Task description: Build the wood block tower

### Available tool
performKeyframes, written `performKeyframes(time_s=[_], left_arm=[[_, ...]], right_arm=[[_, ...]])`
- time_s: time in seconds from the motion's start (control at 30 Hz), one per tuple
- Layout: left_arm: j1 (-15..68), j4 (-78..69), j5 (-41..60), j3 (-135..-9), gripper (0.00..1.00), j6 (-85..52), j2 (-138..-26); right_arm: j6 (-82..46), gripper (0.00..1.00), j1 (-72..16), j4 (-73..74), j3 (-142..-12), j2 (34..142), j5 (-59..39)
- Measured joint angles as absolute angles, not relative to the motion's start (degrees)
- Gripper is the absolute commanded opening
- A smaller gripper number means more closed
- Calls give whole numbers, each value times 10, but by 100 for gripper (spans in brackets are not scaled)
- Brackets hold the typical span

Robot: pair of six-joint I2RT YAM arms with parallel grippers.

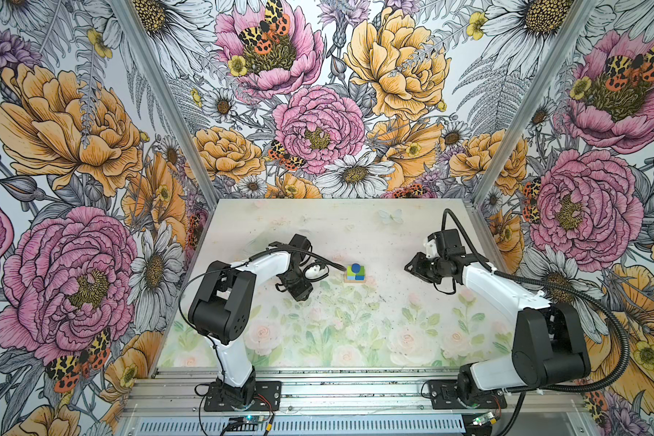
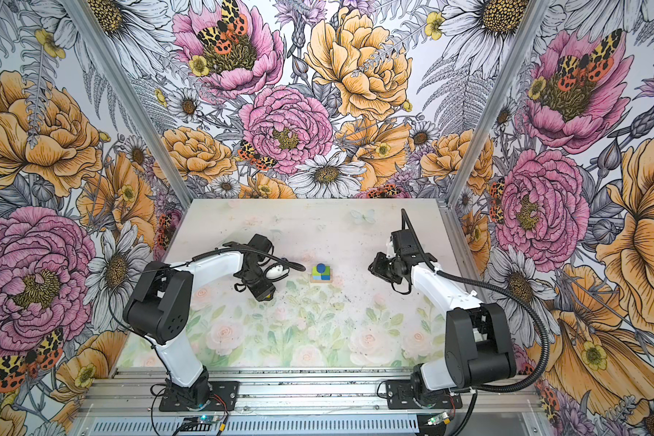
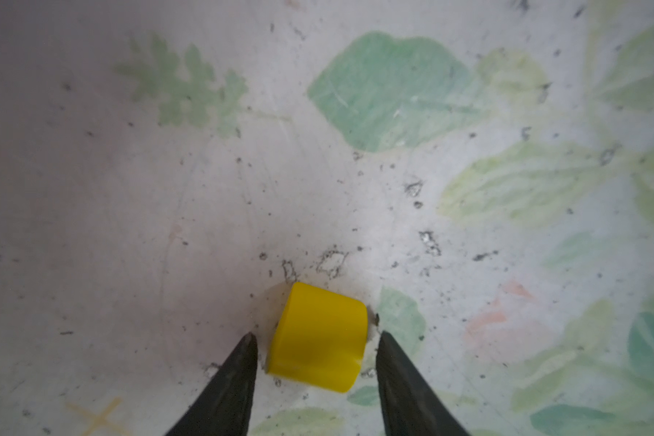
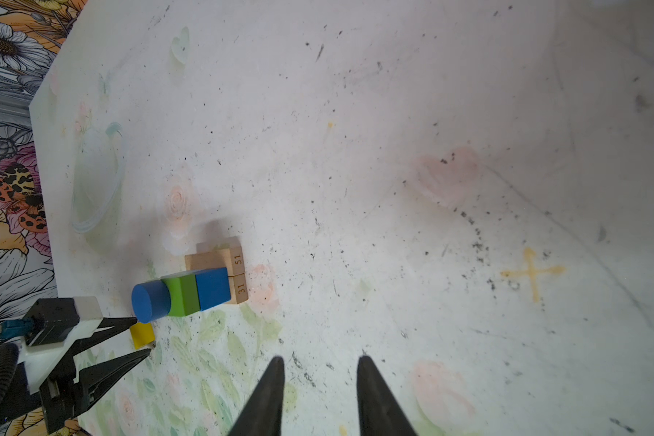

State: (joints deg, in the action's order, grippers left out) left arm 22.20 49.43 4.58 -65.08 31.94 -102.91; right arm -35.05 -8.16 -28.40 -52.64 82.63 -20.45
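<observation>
Left gripper (image 3: 315, 338) is down at the desk (image 3: 129, 226) now, its two fingers set either side of the yellow block (image 3: 318, 339). They are about halfway apart, with a sliver of desk showing on each side, so nothing is gripped yet.

The block sits a bit crooked between them, and nearer one finger than the other. That's my first worry. If one finger lands first, it could shove or twist the block instead of pinching it. The top looks rounded (a slippery shape to squeeze), so it might squirt out forward.

The tower (image 1: 355, 273) stands close beside this gripper, on the side facing the other arm. It goes tan bars (image 4: 227, 264) at the bottom, then dark blue cube (image 4: 213, 288), green cube (image 4: 182, 296) and blue cylinder (image 4: 150, 302) on top. A careless sideways swing on the lift could clip it and bring it all down. The cylinder's round top is also a small place to land anything.

Right gripper (image 4: 320, 358) hangs well clear on the tower's far side, fingers part open and empty.
</observation>
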Motion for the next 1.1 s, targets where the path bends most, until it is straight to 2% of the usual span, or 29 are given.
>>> performKeyframes(time_s=[0.2, 0.6, 0.83, 1.1], left_arm=[[222, 494, 50, -651, 41, 319, -1029], [225, 495, 53, -651, 1, 319, -1029], [234, 512, 54, -658, 0, 315, -998], [261, 522, 68, -723, 0, 304, -940]], right_arm=[[-350, 34, -82, -284, -526, 826, -204], [-350, 34, -82, -284, -526, 826, -204], [-350, 34, -82, -284, -526, 826, -204], [-350, 34, -82, -284, -526, 826, -205]])
